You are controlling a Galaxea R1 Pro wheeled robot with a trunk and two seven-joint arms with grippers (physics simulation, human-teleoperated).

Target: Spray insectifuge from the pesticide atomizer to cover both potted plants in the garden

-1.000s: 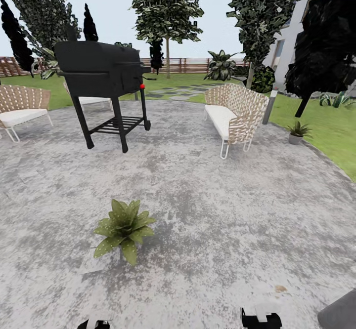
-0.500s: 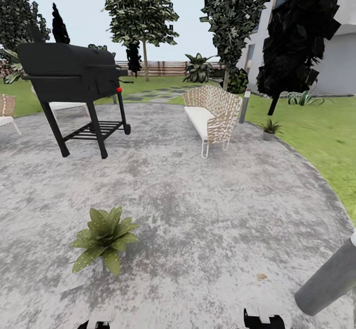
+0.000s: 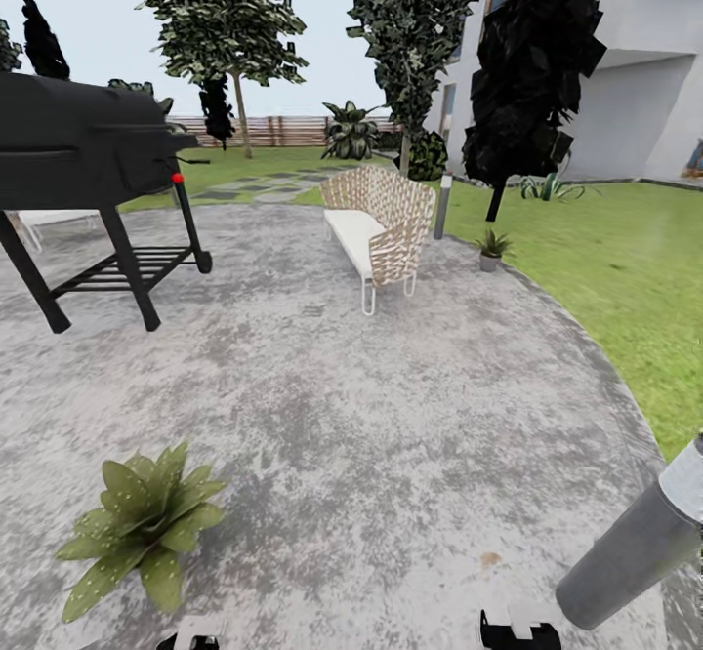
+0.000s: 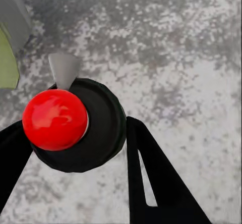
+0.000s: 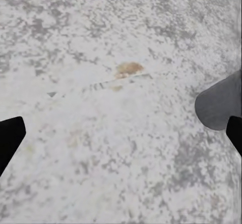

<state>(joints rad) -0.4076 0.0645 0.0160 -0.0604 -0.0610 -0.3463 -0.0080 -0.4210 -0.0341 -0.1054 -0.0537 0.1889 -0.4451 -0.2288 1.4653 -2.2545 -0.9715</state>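
Left gripper (image 4: pixel 75 148): I hold the slim dark bottle with glossy round red top (image 4: pixel 55 119).
Right gripper (image 5: pixel 121 133): spread wide over mottled grey paving (image 5: pixel 101 42).
Plant: broad speckled green rosette (image 3: pixel 142 523).

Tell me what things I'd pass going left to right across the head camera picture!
Black grill → potted plant → woven bench → slim bollard lamp → small potted plant → grey pole.

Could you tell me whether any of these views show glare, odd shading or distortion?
Head view: flat shadowless light, wide-angle stretch, and one tree renders almost pure black. Left wrist view: a soft highlight on the pesticide atomizer's red top. Right wrist view: the paved patio looks pale and slightly soft.
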